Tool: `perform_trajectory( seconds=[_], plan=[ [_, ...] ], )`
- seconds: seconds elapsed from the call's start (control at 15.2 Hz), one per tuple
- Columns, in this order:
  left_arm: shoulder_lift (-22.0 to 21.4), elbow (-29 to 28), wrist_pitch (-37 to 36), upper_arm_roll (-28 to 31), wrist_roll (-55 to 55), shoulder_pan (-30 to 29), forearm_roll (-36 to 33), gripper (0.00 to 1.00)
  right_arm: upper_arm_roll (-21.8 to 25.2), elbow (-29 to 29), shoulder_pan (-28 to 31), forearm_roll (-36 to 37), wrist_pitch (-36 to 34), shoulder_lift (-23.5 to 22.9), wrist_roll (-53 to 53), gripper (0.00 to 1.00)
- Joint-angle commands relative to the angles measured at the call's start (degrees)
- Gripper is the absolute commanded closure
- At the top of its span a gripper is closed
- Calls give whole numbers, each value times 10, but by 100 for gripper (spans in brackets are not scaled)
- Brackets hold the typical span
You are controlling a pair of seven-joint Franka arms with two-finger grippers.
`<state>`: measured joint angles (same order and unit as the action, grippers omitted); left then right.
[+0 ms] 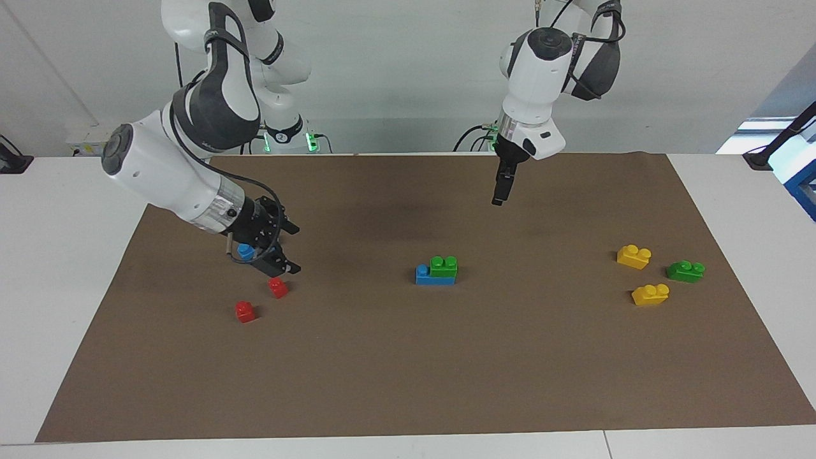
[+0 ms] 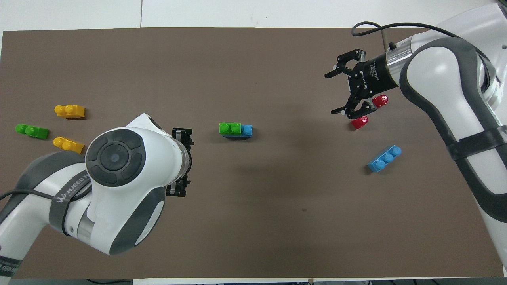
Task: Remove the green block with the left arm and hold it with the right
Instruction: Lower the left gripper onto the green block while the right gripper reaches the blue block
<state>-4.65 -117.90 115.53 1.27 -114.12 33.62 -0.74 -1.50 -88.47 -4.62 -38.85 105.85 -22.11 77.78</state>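
Green block (image 1: 444, 266) tops one blue brick (image 1: 434, 276); right pincer (image 2: 345, 92) spread wide, left pincer (image 1: 498, 196) too.

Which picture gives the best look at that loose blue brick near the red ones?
The overhead view: the loose blue brick lies fully exposed, its studs showing. In the facing view, the right gripper covers most of it, leaving a blue sliver.

Bright, even light from above — soft shadows on the mat (image 1: 408, 357), frames sharp.

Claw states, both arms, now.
Left claw: up over bare mat, holding nothing; open.
Right claw: open, empty, over the red blocks.
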Motion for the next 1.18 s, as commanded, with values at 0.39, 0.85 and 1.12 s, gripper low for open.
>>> perform_trajectory(
  seconds=[0.39,0.85,1.12],
  plan=[
    [67,57,4,8,-128,23,-11,0,-1,-7,-61,-38,93,-40,29,5],
    [135,122,-1,7,-129,23,-5,0,-1,-7,-100,-39,153,-82,41,5],
    [154,143,-7,7,-136,22,2,0,-1,-5,-132,-39,205,-103,65,5]
  ],
)
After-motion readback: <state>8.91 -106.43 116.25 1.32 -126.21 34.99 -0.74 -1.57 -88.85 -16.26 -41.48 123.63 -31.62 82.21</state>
